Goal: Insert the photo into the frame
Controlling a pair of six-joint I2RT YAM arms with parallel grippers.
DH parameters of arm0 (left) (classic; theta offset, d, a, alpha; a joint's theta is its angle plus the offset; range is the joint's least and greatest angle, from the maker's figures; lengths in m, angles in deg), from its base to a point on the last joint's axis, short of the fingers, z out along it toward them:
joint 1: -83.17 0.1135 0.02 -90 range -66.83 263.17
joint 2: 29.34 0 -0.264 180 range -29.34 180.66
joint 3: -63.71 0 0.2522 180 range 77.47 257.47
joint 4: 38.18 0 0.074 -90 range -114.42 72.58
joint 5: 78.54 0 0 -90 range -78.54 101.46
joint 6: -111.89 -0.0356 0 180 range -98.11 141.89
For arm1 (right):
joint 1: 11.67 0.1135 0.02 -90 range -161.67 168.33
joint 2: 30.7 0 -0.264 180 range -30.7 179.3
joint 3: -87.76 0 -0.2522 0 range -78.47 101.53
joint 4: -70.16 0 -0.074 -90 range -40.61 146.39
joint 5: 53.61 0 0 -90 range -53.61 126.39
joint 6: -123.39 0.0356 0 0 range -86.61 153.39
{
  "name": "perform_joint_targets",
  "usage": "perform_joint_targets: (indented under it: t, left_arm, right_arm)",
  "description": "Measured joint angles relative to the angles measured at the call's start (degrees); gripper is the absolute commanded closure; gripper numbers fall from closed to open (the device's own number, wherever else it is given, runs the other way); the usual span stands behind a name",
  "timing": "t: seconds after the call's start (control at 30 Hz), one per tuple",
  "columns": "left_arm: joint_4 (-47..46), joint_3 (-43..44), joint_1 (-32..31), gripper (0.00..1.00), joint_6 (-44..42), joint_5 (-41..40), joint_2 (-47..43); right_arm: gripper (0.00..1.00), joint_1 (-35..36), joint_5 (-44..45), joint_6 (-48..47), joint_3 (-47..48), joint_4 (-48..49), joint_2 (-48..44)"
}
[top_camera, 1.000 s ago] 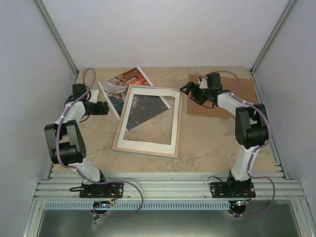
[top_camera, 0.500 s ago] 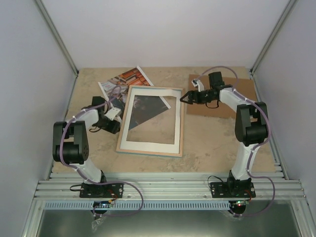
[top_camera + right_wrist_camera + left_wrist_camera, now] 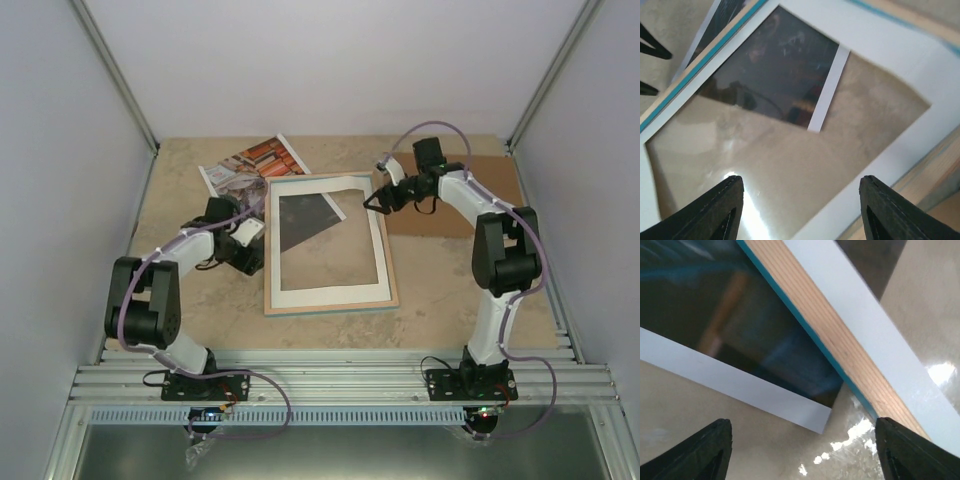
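- Left gripper (image 3: 252, 238): mine, low over the table (image 3: 440, 290), just beside the left rail of the frame (image 3: 384, 255). The fingers are spread wide with only bare tabletop between them; nothing is held.
- Photo (image 3: 252, 163): flat on the table at far left and skewed to the frame. Its far part, with the orange-red books, lies in the open. The rest runs under the frame's far-left corner and shows as a dark wedge through the pane. One white-bordered corner sticks out past the left rail, right ahead of my left fingers in the left wrist view. It is under the frame, not seated in it.
- Frame: flat at mid-table with its long sides running away from me, slightly turned. The light wood side faces up and a turquoise line shows along the edge.
- White mat board (image 3: 330, 292): lies inside the frame, its cut-out showing the table and the photo's wedge.
- Right gripper (image 3: 372, 203): mine, at the frame's far-right corner, above the mat. The fingers stand apart and grip nothing.
- Brown backing board (image 3: 450, 200): flat at far right, just beside the frame, partly under my right arm.
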Motion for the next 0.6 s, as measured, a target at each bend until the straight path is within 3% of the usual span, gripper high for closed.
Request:
perform_joint_targets:
  t: [0.07, 0.3, 0.43, 0.6]
  left_arm:
    - [-1.2, 0.24, 0.55, 0.01, 1.9, -0.2, -2.16]
    - [-8.92, 9.09, 3.39, 0.01, 10.71, -5.75, -4.17]
    - [-10.32, 19.12, 8.17, 0.0, 18.58, -4.98, 1.88]
    - [-11.13, 29.62, 17.7, 0.01, 27.28, 1.51, 12.52]
  right_arm:
    - [0.38, 1.44, 2.45, 0.17, 1.46, 2.25, 0.48]
    - [0.38, 4.42, 6.91, 3.04, 8.35, 7.34, 6.8]
    - [0.38, 4.24, 7.39, 3.93, 7.76, 7.78, 6.86]
    - [0.38, 4.52, 7.39, 4.37, 7.65, 8.52, 6.58]
